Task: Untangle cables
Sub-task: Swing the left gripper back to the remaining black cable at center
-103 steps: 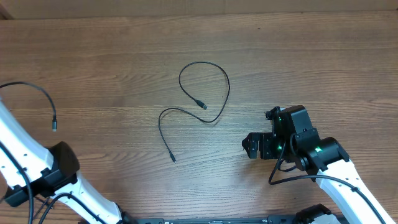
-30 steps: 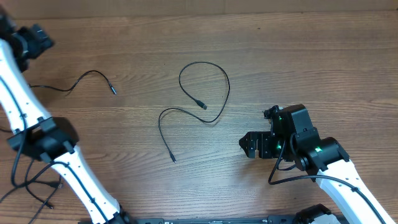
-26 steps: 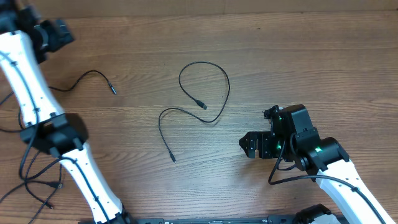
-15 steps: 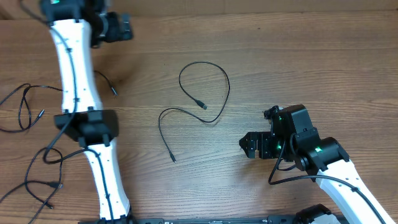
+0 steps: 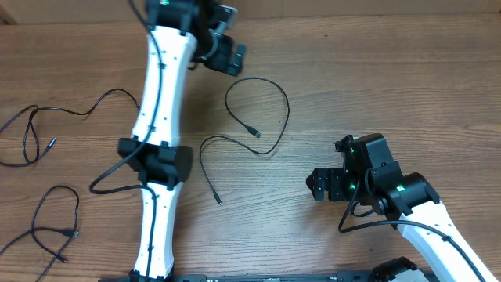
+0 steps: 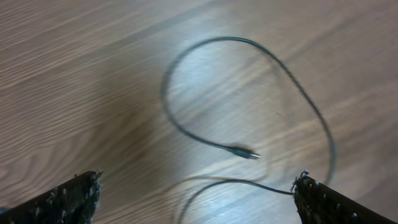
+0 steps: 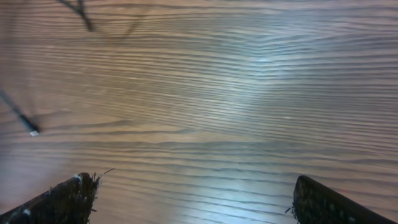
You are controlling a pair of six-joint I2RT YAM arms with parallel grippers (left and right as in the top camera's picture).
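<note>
**Spotter:** How do your claws stand?

**Me:** My left claw (image 5: pixel 225 53) hangs spread wide over the table (image 5: pixel 391 70), with nothing between its fingers. My right claw (image 5: pixel 316 182) is spread too and empty, over bare wood.

**Spotter:** And the cables?

**Me:** One cable (image 5: pixel 287 110) lies just under and ahead of my left claw, curled in a loop. Its plug (image 6: pixel 246 153) sits inside the curl, close to the lower run. The tail (image 7: pixel 31 129) lies off to the left of my right claw, apart from it. More cables (image 5: pixel 31 133) lie well behind my left claw, beyond my own arm (image 5: pixel 160 94) (how many I cannot tell).

**Spotter:** What could go wrong?

**Me:** The cord is thin and flat on the wood, so if I come down a shade off it, I close on nothing. If I pinch where the plug lies beside the lower run, I may take both strands and drag the curl tighter. A fast pull could whip the free end across the loop. My arm also passes over another cord (image 5: pixel 109 95), and a low retreat could snag it and push it into whatever else lies there.

**Spotter:** And the right claw?

**Me:** It is too far off to pin the tail. Unpinned, the whole cable would likely slide along with me.
</note>
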